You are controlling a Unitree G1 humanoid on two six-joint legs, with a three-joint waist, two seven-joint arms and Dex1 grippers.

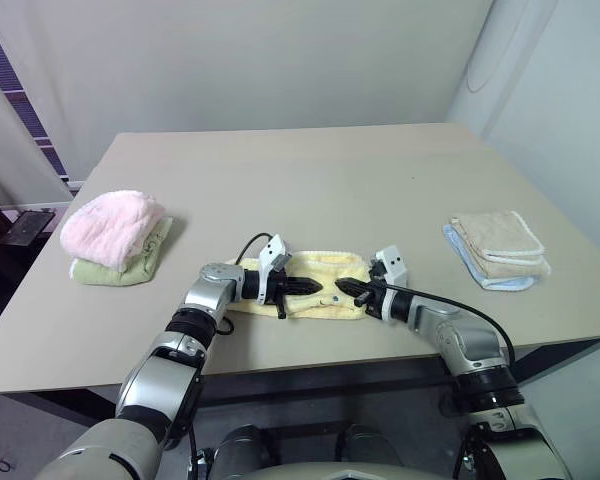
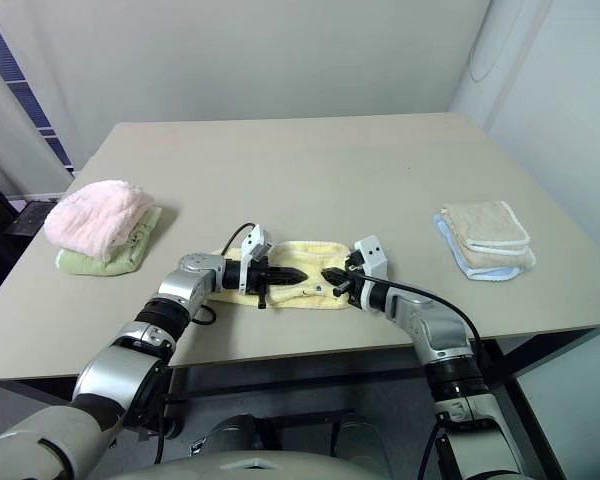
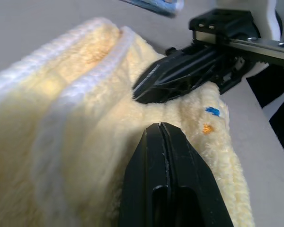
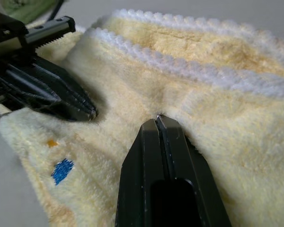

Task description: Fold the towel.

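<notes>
The pale yellow towel (image 1: 320, 262) lies folded into a narrow strip near the table's front edge, its whitish hem (image 4: 189, 71) along the far side. Small blue and orange stitched marks (image 3: 211, 111) sit near one corner. My left gripper (image 1: 318, 287) and right gripper (image 1: 340, 287) point at each other over the strip's middle, tips a short gap apart. Both are shut, with their tips pressed into the terry cloth. In the left wrist view my left gripper (image 3: 159, 125) faces the right gripper (image 3: 137, 97). No cloth shows between either pair of fingers.
A fluffy pink towel (image 1: 110, 225) rests on a green one (image 1: 120, 268) at the left of the table (image 1: 310, 180). A beige folded towel (image 1: 495, 235) lies on a blue one (image 1: 500, 282) at the right. The front edge runs just below the strip.
</notes>
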